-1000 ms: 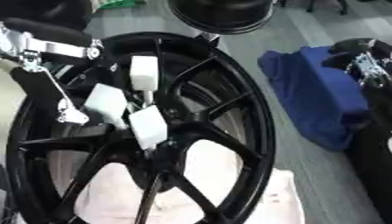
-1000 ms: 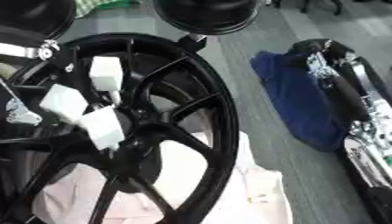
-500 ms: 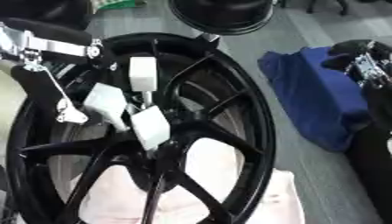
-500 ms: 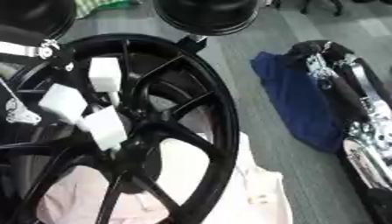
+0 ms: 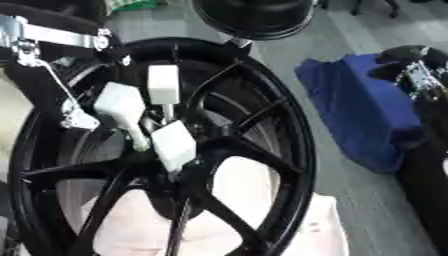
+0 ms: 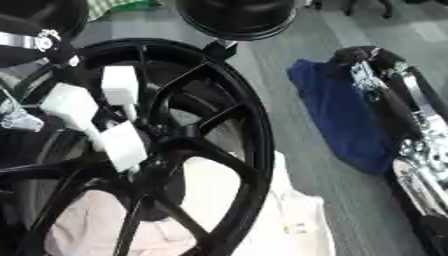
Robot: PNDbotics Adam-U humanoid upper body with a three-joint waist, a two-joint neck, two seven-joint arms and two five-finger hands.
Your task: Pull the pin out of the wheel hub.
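A large black spoked wheel hub (image 5: 289, 150) fills the left and middle of both views, lying on a pale pink cloth (image 5: 254, 200). My left hand (image 5: 118, 102) comes in from the upper left, and its dark fingers are at the leftmost of three white blocks at the hub's centre (image 5: 179, 175). Each block has its own pale stem. My right hand (image 6: 372, 75) lies off to the right over a blue cloth (image 6: 337, 110), well away from the wheel.
A round black object (image 5: 254, 15) stands just beyond the wheel's far rim. The blue cloth lies on the grey floor at right, and my right arm (image 6: 420, 170) runs down that edge. Bare grey floor (image 6: 297, 165) separates wheel and cloth.
The left hand has risen a little, lifting the leftmost white block. The right hand has not visibly moved.
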